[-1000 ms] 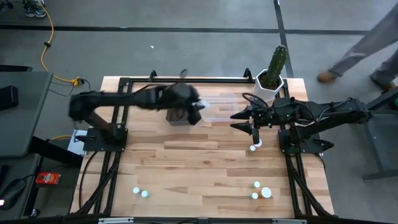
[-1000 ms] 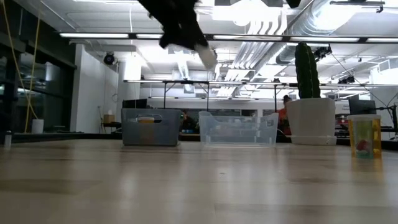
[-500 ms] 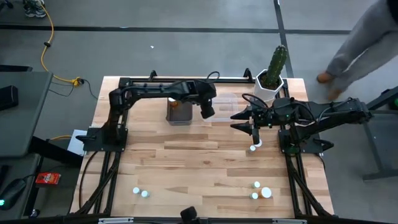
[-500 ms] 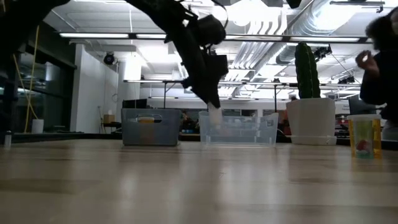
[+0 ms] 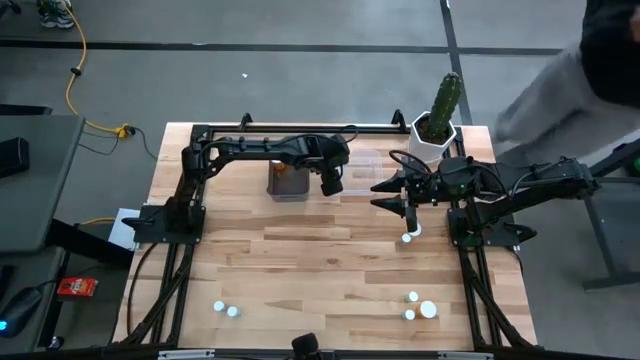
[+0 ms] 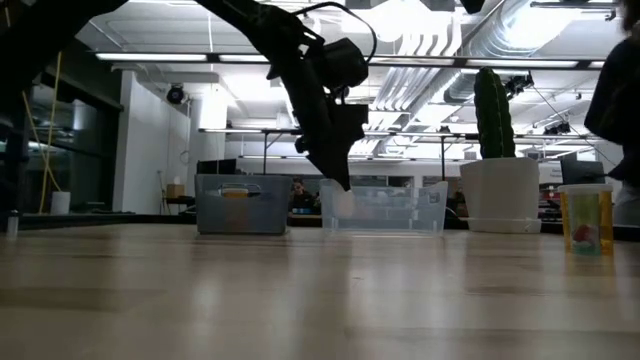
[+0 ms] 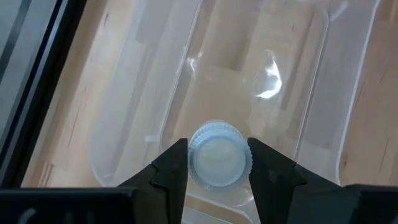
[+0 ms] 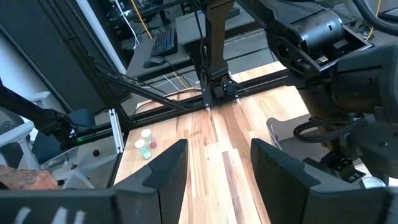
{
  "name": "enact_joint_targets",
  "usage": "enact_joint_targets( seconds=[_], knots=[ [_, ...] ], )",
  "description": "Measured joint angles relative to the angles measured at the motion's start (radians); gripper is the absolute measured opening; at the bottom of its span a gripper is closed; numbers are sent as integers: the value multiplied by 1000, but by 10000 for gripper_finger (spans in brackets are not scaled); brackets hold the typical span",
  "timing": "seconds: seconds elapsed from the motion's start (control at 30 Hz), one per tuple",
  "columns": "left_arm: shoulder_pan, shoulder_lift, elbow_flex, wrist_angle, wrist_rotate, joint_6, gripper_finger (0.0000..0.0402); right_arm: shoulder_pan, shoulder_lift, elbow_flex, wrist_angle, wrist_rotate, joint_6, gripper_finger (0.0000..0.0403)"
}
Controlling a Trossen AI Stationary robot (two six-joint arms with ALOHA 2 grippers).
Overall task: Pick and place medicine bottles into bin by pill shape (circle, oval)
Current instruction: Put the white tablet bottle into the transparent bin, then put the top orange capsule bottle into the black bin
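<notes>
You are working at a wooden table (image 5: 330, 270) in a big bright room with pipes on the ceiling, and a person walks past on the far right. Your left gripper (image 7: 217, 163) hangs over the clear bin (image 7: 249, 81) at the back of the table, and its fingers are squeezed on a little bottle with a white cap (image 7: 217, 155), one finger on each side. Beside the clear bin sits a grey bin (image 6: 243, 204) with something orange in it. The bottle is tiny and most likely very light, and its plastic is hard and smooth, so it can slip or spin if you pinch it only a little. The ridges on the cap look like a good place to grip. It should not break if you drop it from low down, but it may bounce or roll inside the bin. Your right gripper (image 8: 217, 163) waits near the cactus pot (image 5: 435, 130) with its fingers apart and nothing in them. Two bottles stand just below it on the table. More bottles wait at the front: two on the left (image 5: 225, 309) and three on the right (image 5: 418, 306). Take each one across the cap or the round body, and hold it firmly
</notes>
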Motion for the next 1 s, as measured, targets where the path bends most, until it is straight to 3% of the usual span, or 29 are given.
enact_joint_targets(
  seconds=[0.37,0.67,0.83,1.0],
  knots=[
    [0,0,0,-2,-5,0,178,0,0,0,0,0,-1,170],
    [0,-15,0,-31,7,7,194,0,0,0,0,0,-1,170],
    [0,-107,-1,-55,43,13,195,0,0,0,0,-1,17,170],
    [4,-273,-5,3,113,-101,195,0,0,0,-11,-2,42,170]
  ],
)
